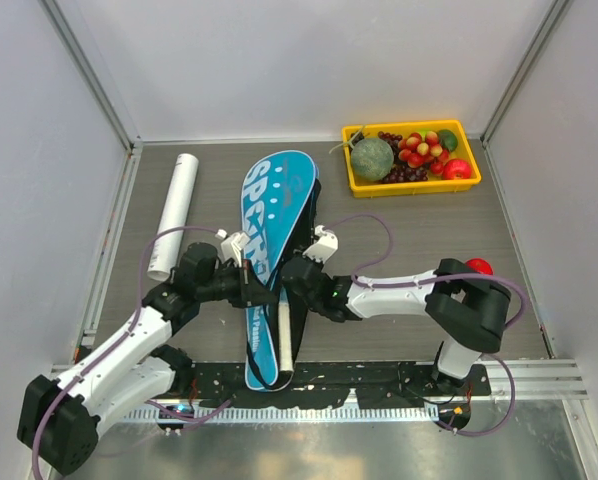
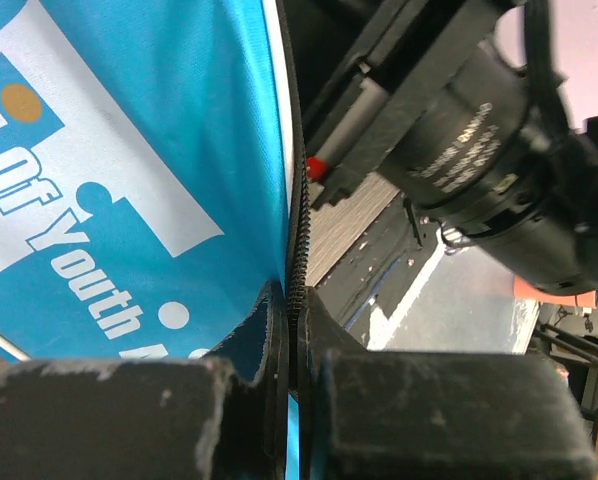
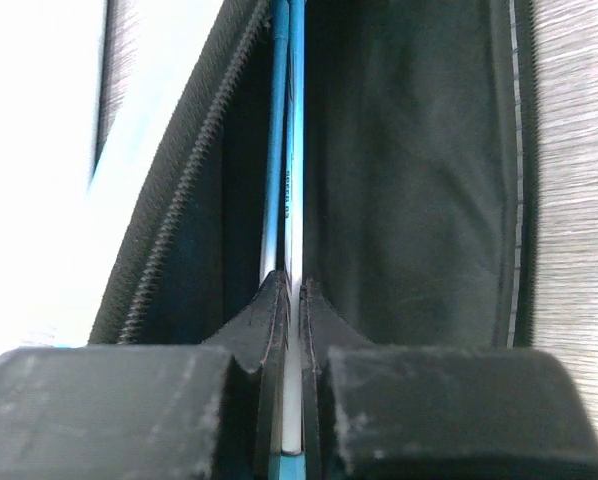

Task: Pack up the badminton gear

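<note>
The blue "SPORT" bag (image 1: 274,205) lies open in the middle of the table. My left gripper (image 1: 251,287) is shut on its zipper edge (image 2: 299,220), holding the blue top flap (image 2: 149,150) up. My right gripper (image 1: 299,272) reaches into the opening and is shut on a racket's thin light-blue shaft (image 3: 296,170). A second shaft (image 3: 276,150) lies beside it against the black lining (image 3: 409,170). A white racket handle (image 1: 285,345) sticks out of the bag toward the near edge. The long white tube (image 1: 174,213) lies at the left. No shuttlecocks are in view.
A yellow tray (image 1: 355,186) of fruit stands at the back right. A red round fruit (image 1: 479,266) sits behind the right arm's elbow. Grey walls close the table on three sides. The right arm's wrist (image 2: 479,130) is close beside the left gripper.
</note>
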{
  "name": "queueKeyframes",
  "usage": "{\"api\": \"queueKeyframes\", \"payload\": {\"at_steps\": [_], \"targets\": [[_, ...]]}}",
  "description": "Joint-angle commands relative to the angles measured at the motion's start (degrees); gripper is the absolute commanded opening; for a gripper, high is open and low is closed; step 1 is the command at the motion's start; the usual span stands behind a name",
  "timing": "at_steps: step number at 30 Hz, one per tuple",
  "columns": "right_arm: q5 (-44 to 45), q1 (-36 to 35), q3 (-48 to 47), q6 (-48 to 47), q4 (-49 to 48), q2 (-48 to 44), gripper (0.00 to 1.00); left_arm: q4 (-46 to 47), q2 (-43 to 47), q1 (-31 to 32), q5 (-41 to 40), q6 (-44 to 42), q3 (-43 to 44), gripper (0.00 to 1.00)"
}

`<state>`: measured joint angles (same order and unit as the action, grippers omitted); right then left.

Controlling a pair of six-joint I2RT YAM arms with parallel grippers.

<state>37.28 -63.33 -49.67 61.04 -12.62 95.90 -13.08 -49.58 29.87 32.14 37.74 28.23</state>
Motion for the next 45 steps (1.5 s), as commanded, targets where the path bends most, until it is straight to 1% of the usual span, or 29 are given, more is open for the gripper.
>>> {"api": "queueKeyframes", "payload": {"at_steps": [1,4,8,13,14,15,16,17,18,19,20,21,22,24,25,27,29,33,34,38,40,42,45], "targets": [[10.1,0.2,-3.8,7.2,-5.0,1.7,0.05,5.2,4.1,0.3,4.2,4.0,0.1,0.00],[13.5,0.1,-5.3,9.3,-4.1,2.9,0.06,6.5,5.8,0.3,4.9,5.8,-1.4,0.00],[17.1,-1.3,-9.1,9.6,-0.7,5.4,0.05,7.5,7.7,0.3,5.5,7.3,-2.8,0.00],[17.0,-2.1,-12.4,9.7,1.3,8.5,0.05,7.4,7.7,0.3,3.7,7.8,-2.9,0.00],[16.3,-2.2,-12.2,9.5,1.0,8.6,0.06,7.3,7.7,0.2,3.2,7.7,-2.9,0.00],[15.5,-2.3,-11.8,8.7,-0.4,8.3,0.12,6.8,7.6,0.1,2.7,7.5,-2.7,0.00],[13.9,-2.3,-11.3,6.3,-1.1,8.1,0.15,6.5,7.4,0.2,2.3,7.4,-2.6,0.00],[12.8,-2.3,-10.5,4.1,-3.0,7.4,0.24,6.2,7.4,0.2,2.1,7.3,-2.4,0.00],[10.2,-2.1,-10.2,-0.9,-3.8,6.9,0.28,5.8,7.5,0.2,1.9,7.0,-2.2,0.00],[9.0,-2.1,-9.7,-3.2,-3.9,5.6,0.35,5.1,7.6,0.1,1.6,6.7,-1.8,0.00],[7.4,-2.0,-9.6,-5.3,-1.7,3.4,0.42,4.3,7.8,0.1,1.5,6.4,-1.3,0.00],[6.2,-1.9,-8.7,-7.1,0.6,2.4,0.47,3.3,8.0,0.0,1.3,6.0,-1.1,0.00],[4.9,-1.4,-6.9,-8.5,0.9,-0.1,0.55,2.5,8.5,-0.1,1.2,5.7,-0.7,0.00],[-1.4,0.3,-3.8,-11.5,1.6,-4.1,0.62,1.7,9.4,-0.6,0.8,5.5,-0.5,0.00],[-5.7,0.8,-2.8,-14.7,0.9,-5.3,0.63,1.7,9.7,-0.8,0.6,5.6,-0.5,0.00],[-11.5,2.2,-1.0,-19.2,1.5,-8.5,0.66,2.4,9.9,-1.1,0.7,6.4,-0.5,0.00],[-15.4,3.6,0.3,-22.3,2.7,-10.8,0.67,2.8,9.9,-1.1,1.3,6.8,-0.3,0.00],[-24.6,8.6,2.8,-26.0,0.3,-13.8,0.67,1.9,10.6,-1.3,1.7,6.7,0.5,0.00],[-25.8,9.6,3.2,-26.1,-0.2,-13.9,0.68,1.7,10.7,-1.4,1.6,6.6,0.5,0.00],[-33.9,15.2,3.2,-27.6,-2.1,-10.9,0.70,1.1,11.3,-1.7,2.1,6.8,1.0,0.00],[-36.1,17.6,2.2,-28.2,-2.6,-8.5,0.71,0.3,11.2,-1.9,2.1,6.6,1.4,0.00],[-36.5,19.6,2.2,-28.9,-3.7,-6.9,0.71,-0.3,11.4,-2.0,2.0,6.4,1.6,0.00],[-41.0,22.5,1.8,-29.3,-5.7,-4.2,0.71,-1.1,11.3,-2.2,2.2,6.3,2.0,0.00]]}}
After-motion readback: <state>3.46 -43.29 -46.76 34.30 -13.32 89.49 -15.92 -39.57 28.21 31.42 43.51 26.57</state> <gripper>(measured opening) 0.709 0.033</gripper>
